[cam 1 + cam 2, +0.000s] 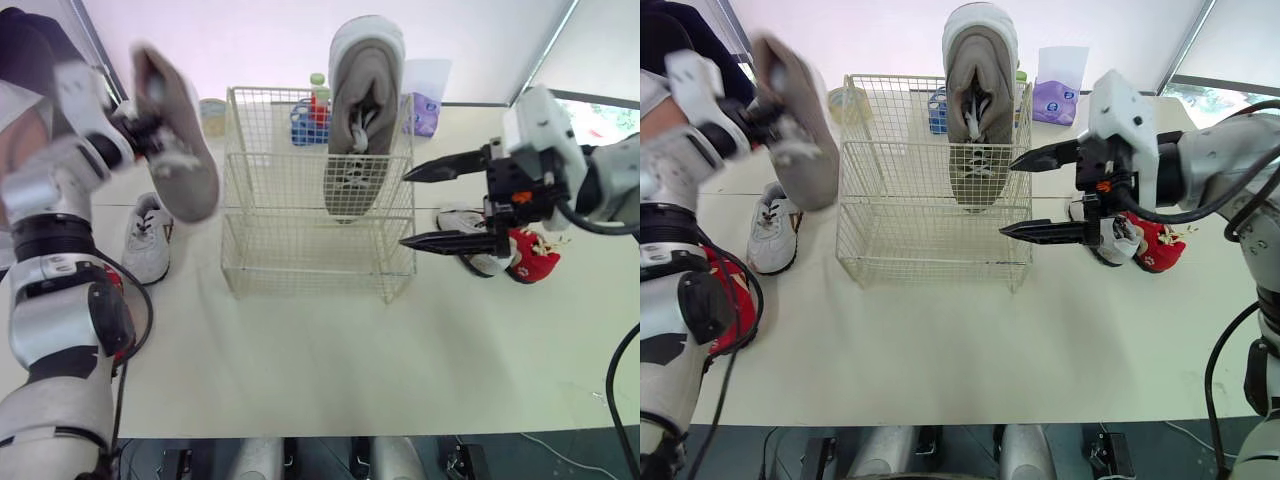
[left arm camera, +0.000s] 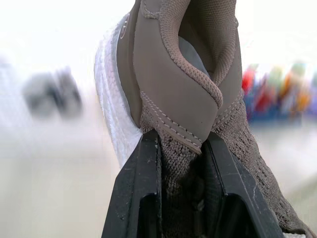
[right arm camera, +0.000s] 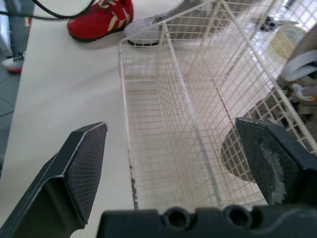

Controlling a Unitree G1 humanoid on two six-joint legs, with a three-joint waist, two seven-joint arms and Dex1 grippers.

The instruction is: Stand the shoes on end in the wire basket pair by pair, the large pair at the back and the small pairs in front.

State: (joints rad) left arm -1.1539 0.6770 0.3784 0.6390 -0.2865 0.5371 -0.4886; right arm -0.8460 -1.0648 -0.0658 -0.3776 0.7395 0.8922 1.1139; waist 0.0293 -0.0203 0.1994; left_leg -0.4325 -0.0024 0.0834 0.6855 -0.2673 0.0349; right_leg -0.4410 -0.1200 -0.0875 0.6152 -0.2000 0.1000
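Note:
The white wire basket (image 1: 318, 250) stands mid-table. One large grey shoe (image 1: 362, 110) is on end inside it, at the back right, toe down. My left gripper (image 1: 150, 130) holds the matching large grey shoe (image 1: 182, 140) in the air, left of the basket; in the left wrist view its fingers (image 2: 143, 188) are clamped on the knit upper at mid-shoe. My right gripper (image 1: 430, 205) is open just right of the basket, fingers pointing at its side (image 3: 173, 124). A small white shoe (image 1: 148, 238) lies on the table at the left. A small red shoe (image 1: 532, 255) and a small pale shoe (image 1: 468, 222) lie behind the right gripper.
Along the table's back edge are a blue basket with bottles (image 1: 305, 120), a purple packet (image 1: 425, 112) and a round tin (image 1: 212, 115). The table (image 1: 330, 360) stretches bare in front of the wire basket to the near edge.

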